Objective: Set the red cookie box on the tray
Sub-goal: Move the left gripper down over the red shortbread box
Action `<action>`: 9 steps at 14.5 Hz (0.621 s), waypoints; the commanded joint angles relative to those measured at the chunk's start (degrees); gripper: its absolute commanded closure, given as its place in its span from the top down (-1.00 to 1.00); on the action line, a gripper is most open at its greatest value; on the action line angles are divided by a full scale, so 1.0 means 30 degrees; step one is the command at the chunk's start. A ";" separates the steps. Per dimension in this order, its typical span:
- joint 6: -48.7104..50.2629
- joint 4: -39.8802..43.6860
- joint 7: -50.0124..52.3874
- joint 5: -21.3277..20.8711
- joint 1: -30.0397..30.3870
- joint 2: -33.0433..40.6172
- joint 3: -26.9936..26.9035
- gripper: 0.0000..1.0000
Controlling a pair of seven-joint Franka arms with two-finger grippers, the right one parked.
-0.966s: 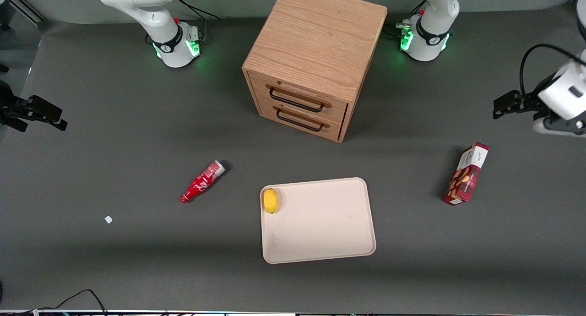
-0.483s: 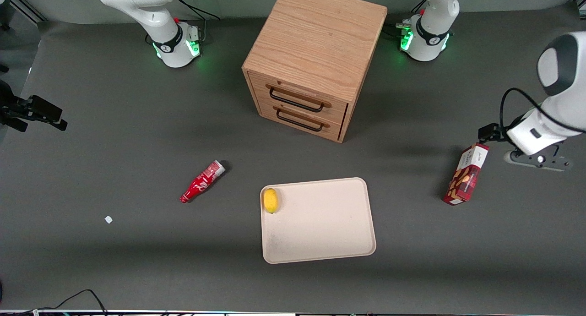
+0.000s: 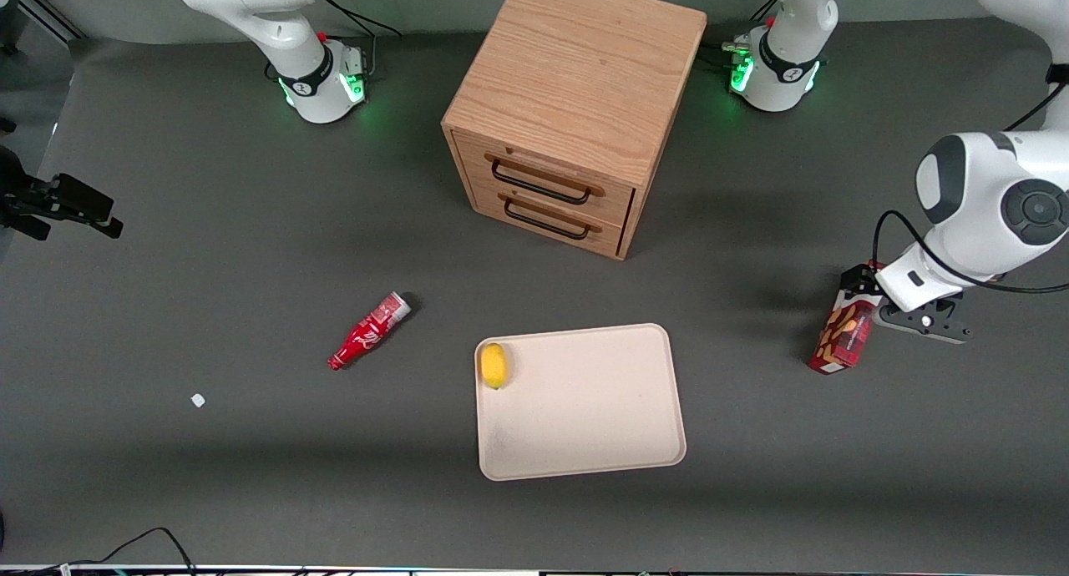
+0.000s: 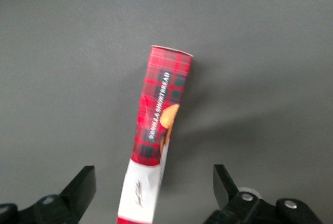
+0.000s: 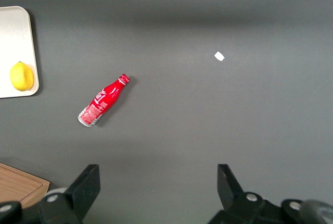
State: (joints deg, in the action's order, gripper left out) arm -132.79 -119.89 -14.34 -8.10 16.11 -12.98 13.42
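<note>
The pincer (image 4: 152,187) hangs over the white-label end of the red cookie box (image 3: 842,336), fingers (image 4: 82,185) spread wide on either side; the box lies on the desk (image 3: 250,476) toward the working arm's end, well apart from the tray (image 3: 585,451).

A dark grey mat (image 3: 209,225) is covering the table. A wooden cabinet (image 3: 576,108) with two drawers is standing on it, casting a soft shadow. Green lights are glowing near the table's farther edge.
</note>
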 commanded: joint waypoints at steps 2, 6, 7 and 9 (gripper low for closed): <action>-0.2373 -0.0669 -0.0875 -0.0170 0.0021 -0.0974 -0.0458 1.00; -0.2961 -0.0759 -0.0816 -0.0141 -0.0125 -0.1913 -0.0458 1.00; -0.3369 -0.0933 -0.0787 -0.0141 -0.0125 -0.2031 -0.0487 1.00; -0.4132 -0.1051 -0.0816 -0.0141 -0.0242 -0.2469 -0.0866 1.00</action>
State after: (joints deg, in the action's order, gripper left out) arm -142.71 -122.00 -16.24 -8.16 16.11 -19.83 12.13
